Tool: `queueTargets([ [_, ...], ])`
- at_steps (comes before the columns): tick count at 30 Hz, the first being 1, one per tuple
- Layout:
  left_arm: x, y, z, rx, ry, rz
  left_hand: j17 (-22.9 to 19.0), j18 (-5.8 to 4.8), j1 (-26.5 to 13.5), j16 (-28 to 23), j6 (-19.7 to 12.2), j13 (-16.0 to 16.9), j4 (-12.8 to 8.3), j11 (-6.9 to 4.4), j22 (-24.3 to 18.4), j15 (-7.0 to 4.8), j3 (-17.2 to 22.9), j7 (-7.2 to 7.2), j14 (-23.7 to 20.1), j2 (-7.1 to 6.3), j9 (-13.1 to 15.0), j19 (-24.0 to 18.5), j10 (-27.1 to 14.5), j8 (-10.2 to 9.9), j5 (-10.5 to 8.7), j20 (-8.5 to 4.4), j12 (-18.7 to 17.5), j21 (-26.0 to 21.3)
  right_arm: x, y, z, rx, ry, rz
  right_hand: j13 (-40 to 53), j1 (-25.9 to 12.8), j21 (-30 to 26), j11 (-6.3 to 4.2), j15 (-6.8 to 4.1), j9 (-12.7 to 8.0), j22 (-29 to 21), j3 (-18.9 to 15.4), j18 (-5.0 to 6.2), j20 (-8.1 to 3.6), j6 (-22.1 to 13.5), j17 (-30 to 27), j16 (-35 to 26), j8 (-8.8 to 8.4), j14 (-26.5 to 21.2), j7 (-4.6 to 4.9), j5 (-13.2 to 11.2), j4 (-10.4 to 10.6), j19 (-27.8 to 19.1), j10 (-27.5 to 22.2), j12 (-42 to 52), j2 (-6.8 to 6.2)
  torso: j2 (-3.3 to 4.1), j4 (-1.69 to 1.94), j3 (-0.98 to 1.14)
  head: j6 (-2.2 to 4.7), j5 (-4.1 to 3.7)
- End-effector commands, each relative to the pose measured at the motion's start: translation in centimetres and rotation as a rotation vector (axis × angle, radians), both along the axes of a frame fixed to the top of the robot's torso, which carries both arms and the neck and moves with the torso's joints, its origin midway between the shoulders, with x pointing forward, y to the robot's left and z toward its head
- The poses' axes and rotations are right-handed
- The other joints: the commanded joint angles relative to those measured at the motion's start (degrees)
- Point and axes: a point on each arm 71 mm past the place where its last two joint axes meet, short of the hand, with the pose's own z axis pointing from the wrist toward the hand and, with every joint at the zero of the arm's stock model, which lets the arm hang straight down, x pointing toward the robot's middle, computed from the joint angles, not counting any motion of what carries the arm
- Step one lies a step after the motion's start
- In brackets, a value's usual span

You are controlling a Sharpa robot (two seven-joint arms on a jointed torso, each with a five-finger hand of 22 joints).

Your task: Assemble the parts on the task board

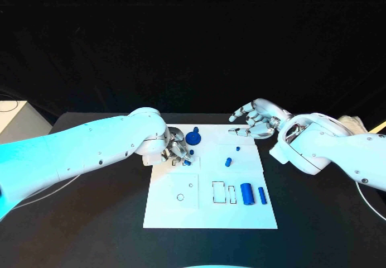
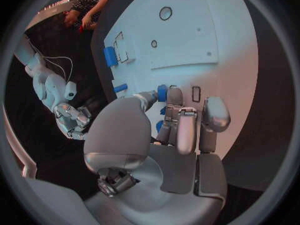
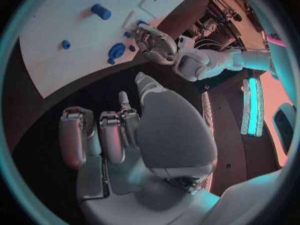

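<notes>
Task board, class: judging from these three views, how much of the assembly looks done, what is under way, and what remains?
Little looks finished: on the task board the outlined slot is unfilled, and two blue cylinders lie loose beside it. Under way: the left hand is down on small blue pieces near the blue knob. The right hand hovers open off the board. A small blue peg also waits.

The head camera looks down on the bench [image 1: 96, 234] from above; each wrist camera sits close behind its own robot hand; all share the white task board [image 1: 211, 212].

Robot lab: black-draped table [image 1: 96, 234], white task board [image 1: 211, 215], cabling.
</notes>
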Motion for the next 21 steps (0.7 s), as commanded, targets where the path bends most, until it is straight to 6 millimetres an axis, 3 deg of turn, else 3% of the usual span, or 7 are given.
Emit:
queueTargets([
  [1,-0.1,-0.2,0.0,-0.05,0.015,0.015,4.9,-0.93,0.3,0.3,-0.6,0.1,-2.1,-0.23,0.2,-0.22,6.3,-0.16,0.7,-0.87,3.8,0.0,0.2,2.0,-0.07,-0.35,0.4,0.5,0.0,0.1,-0.1,-0.013,0.009,0.011,8.1,-0.1,-0.3,0.04,-0.18,-0.1,9.6,0.5,0.76,-0.06,-0.4,12.9,-0.1,0.37,5.4,-0.02,0.2,0.0,1.9,-0.4,-0.4,-0.35,0.03,-0.01,-0.02,0.01,-0.05],
  [5,-0.3,-0.2,0.0,-0.072,0.034,0.021,5.7,-0.99,-2.9,0.7,-1.1,0.7,-6.7,-0.14,0.7,-0.21,16.1,-0.24,1.1,-2.92,6.6,0.2,1.3,3.6,-0.21,-0.38,1.5,0.7,0.0,0.0,-0.2,-0.015,0.013,0.009,8.1,-0.1,-0.3,0.04,-0.18,-0.1,9.6,0.5,0.76,-0.06,-0.4,12.9,-0.1,0.37,5.4,-0.02,0.2,0.0,1.9,-0.4,-0.4,-0.35,-0.01,-0.05,-0.01,-0.21,-0.08],
  [14,-0.2,0.4,0.4,-0.105,0.015,0.062,7.6,-1.38,-6.3,1.7,-0.6,3.0,-10.9,-0.48,2.8,-0.56,21.8,-0.47,2.3,-3.97,8.7,1.8,3.5,4.9,0.61,-0.67,3.8,1.8,0.1,-0.1,-0.3,-0.017,0.015,0.007,8.1,-0.1,-0.5,0.04,-0.18,-0.1,9.5,0.5,0.79,-0.07,-0.4,12.8,-0.2,0.4,5.3,-0.02,0.2,0.0,1.8,-0.4,-0.4,-0.35,-0.08,0.12,0.05,-0.25,-0.14],
  [15,-0.2,0.6,0.4,-0.108,0.01,0.07,9.1,-1.76,-7.3,2.5,0.0,4.5,-11.9,-0.7,4.8,-0.81,23.1,-0.69,3.2,-4.64,9.2,3.4,5.0,5.3,3.27,-0.86,5.1,2.6,0.1,-0.1,-0.3,-0.017,0.015,0.007,8.1,-0.1,-0.5,0.04,-0.18,-0.1,9.5,0.5,0.79,-0.07,-0.4,12.8,-0.2,0.4,5.3,-0.02,0.2,0.0,1.8,-0.4,-0.4,-0.35,-0.09,0.17,0.05,-0.29,-0.14],
  [17,-0.2,0.7,0.5,-0.112,0.004,0.079,10.2,-2.0,-8.9,3.0,0.7,5.4,-12.9,-1.03,6.0,-1.11,24.3,-0.97,3.8,-5.33,9.7,4.4,6.2,5.6,6.07,-1.18,5.9,3.1,0.1,-0.2,-0.3,-0.017,0.015,0.006,8.1,-0.1,-0.5,0.04,-0.18,-0.1,9.5,0.5,0.79,-0.07,-0.4,12.8,-0.2,0.4,5.3,-0.02,0.2,0.0,1.8,-0.4,-0.4,-0.35,-0.09,0.17,0.05,-0.29,-0.14],
  [21,-0.3,1.1,0.7,-0.117,-0.013,0.094,11.4,-2.32,-10.9,3.5,1.7,6.4,-14.3,-1.5,7.6,-1.56,25.2,-1.44,4.5,-5.91,10.3,5.8,7.8,5.7,8.79,-1.63,6.7,3.8,0.0,-0.2,-0.3,-0.017,0.016,0.005,8.1,-0.2,-0.5,0.04,-0.19,-0.1,9.5,0.5,0.79,-0.07,-0.4,12.8,-0.2,0.42,5.3,-0.02,0.3,0.0,1.8,-0.4,-0.4,-0.35,-0.12,0.23,0.07,-0.38,-0.03],
])
